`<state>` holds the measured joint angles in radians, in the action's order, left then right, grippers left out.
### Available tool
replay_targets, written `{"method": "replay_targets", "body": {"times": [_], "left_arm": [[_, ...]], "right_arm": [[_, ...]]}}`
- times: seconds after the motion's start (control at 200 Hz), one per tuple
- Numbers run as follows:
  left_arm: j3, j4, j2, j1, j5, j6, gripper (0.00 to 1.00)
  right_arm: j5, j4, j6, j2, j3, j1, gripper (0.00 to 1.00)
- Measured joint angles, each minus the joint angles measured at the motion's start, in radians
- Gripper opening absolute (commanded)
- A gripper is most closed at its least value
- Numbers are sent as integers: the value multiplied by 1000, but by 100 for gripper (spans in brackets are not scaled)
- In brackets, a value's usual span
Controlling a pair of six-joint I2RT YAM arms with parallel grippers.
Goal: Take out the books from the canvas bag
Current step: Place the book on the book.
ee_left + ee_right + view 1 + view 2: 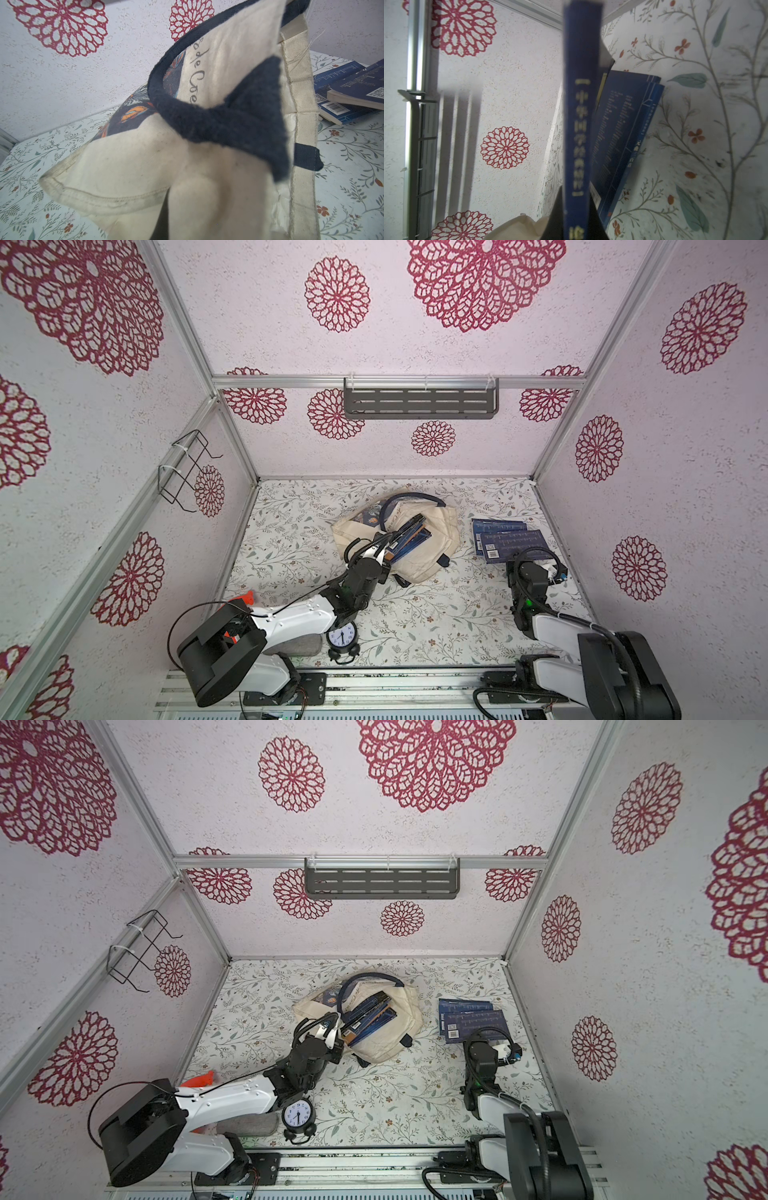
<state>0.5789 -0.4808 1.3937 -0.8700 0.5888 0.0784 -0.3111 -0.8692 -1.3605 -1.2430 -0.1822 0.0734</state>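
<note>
pinching canvas bag (444, 526) rim w/ left gripper (384, 540), mid-table; clamping navy book (579, 124) upright w/ right gripper (555, 568) by pile (507, 539). w/ books (409, 537) poking from mouth, cld snag or spill if tugged; cld knock pile on set-down.

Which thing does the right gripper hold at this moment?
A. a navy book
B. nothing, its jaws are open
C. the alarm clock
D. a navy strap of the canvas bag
A: in the right wrist view the right gripper is shut on a navy book, whose spine with pale characters rises straight out from between the jaws.
</note>
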Motion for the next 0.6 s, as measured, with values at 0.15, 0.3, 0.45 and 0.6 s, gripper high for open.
{"method": "replay_targets", "body": {"times": [0.15,0.3,0.45,0.6], "left_arm": [[0,0,0,0,0,0,0],[0,0,4,0,0,0,0],[2,-1,5,0,0,0,0],[2,0,5,0,0,0,0]], "right_arm": [[0,-53,-47,-115,-18,-10,0],[3,-88,-74,-200,-66,-16,0],[33,-116,-96,-283,-117,-29,21],[79,-96,-98,-299,-134,-38,37]]}}
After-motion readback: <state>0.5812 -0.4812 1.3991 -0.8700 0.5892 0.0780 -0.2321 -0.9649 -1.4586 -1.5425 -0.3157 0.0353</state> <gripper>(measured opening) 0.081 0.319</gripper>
